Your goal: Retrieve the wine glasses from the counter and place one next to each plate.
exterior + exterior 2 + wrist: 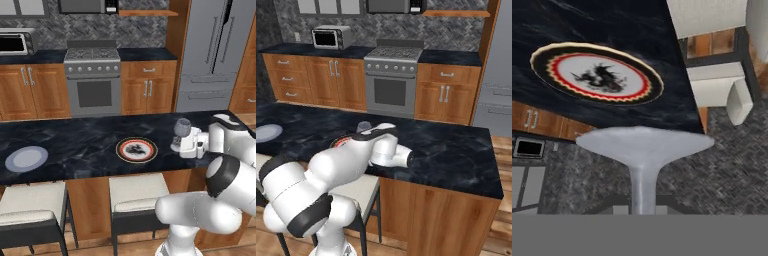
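My gripper point(176, 145) is shut on the stem of a wine glass point(182, 128), a clear greyish glass held over the black island top point(75, 145), just right of the red-rimmed plate point(136, 149). In the hand view, the glass's round foot point(644, 144) and stem fill the lower middle, with the red-rimmed plate point(597, 74) beyond them. The plain pale plate point(26, 158) lies far to the left on the island. From the right base view, the glass's bowl point(363, 125) peeks out behind my arm, and the pale plate point(266, 132) sits at the left edge.
Two cushioned stools point(137, 192) stand under the island's near edge. Across the aisle, the counter point(147, 54) runs beside a steel stove point(94, 80), with a toaster oven point(17, 42) at the left and a fridge point(212, 55) at the right.
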Controlling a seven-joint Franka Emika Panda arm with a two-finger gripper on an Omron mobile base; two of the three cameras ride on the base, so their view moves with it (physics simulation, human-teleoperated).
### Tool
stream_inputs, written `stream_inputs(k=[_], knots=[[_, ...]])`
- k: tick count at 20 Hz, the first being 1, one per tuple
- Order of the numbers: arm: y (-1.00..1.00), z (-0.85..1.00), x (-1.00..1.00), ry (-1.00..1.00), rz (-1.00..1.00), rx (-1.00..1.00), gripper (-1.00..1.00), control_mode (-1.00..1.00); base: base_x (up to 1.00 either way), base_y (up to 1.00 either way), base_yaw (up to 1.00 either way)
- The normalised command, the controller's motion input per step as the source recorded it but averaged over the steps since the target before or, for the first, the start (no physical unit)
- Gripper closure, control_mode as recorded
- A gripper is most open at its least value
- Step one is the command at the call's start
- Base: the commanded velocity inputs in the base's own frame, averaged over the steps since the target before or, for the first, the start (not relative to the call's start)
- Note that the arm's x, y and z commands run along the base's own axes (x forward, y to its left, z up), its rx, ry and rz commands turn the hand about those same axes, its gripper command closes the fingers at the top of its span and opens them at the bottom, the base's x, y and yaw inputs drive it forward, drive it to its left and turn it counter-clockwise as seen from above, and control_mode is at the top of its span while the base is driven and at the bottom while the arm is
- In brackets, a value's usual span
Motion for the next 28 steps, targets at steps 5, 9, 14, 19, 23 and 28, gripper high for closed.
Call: stream_inputs(k=[5, 9, 14, 19, 23, 28], knots=[[0.0, -0.32, 0.46, 0.0, 0.0, 0.0, 1.0, -1.0, 0.0, 0.0, 0.0], [0.0, -0.32, 0.44, 0.0, 0.0, -0.01, 1.0, -1.0, 0.0, 0.0, 0.0], [-0.02, -0.32, 0.45, 0.0, 0.0, 0.0, 1.0, -1.0, 0.0, 0.0, 0.0], [0.0, -0.31, 0.51, 0.0, 0.0, 0.0, 1.0, -1.0, 0.0, 0.0, 0.0], [-0.22, -0.28, 0.38, 0.0, 0.0, 0.0, 1.0, -1.0, 0.0, 0.0, 0.0], [-0.16, -0.28, 0.41, 0.0, 0.01, 0.0, 1.0, -1.0, 0.0, 0.0, 0.0]])
